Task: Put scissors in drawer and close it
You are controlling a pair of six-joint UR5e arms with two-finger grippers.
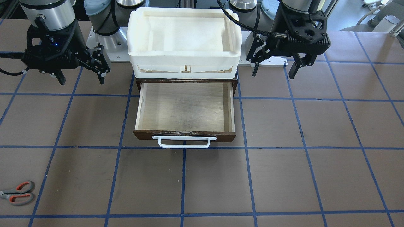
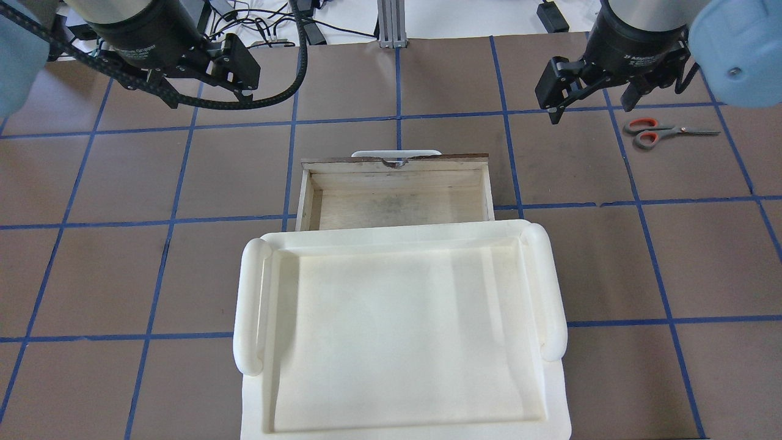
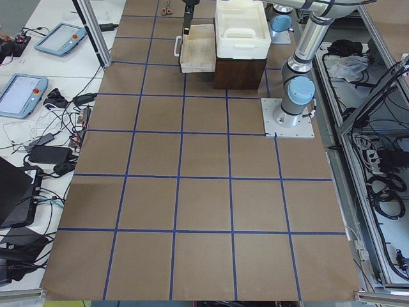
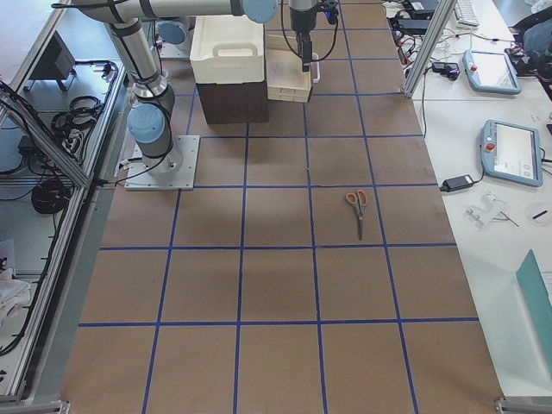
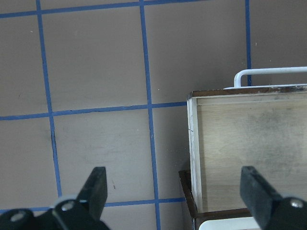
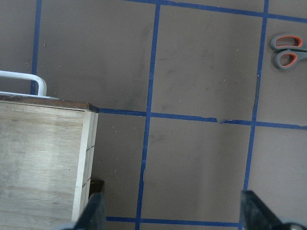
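Observation:
The scissors [image 1: 19, 193] lie flat on the brown table, far out on my right side, grey handles with orange-red lining; they also show in the overhead view [image 2: 657, 132] and the right wrist view [image 6: 288, 50]. The drawer [image 1: 184, 107] is pulled open and empty, its white bar handle [image 1: 184, 142] facing away from me; it shows in the overhead view [image 2: 397, 205] too. My right gripper [image 2: 592, 98] is open and empty, hovering beside the drawer, with the scissors off to its right. My left gripper [image 2: 201, 85] is open and empty, hovering left of the drawer.
A white plastic tray [image 2: 250, 305] sits on top of the dark brown cabinet [image 1: 139, 84] that houses the drawer. The table is brown with a blue tape grid. Tablets and cables lie on side benches past the table's edge [image 4: 509, 155].

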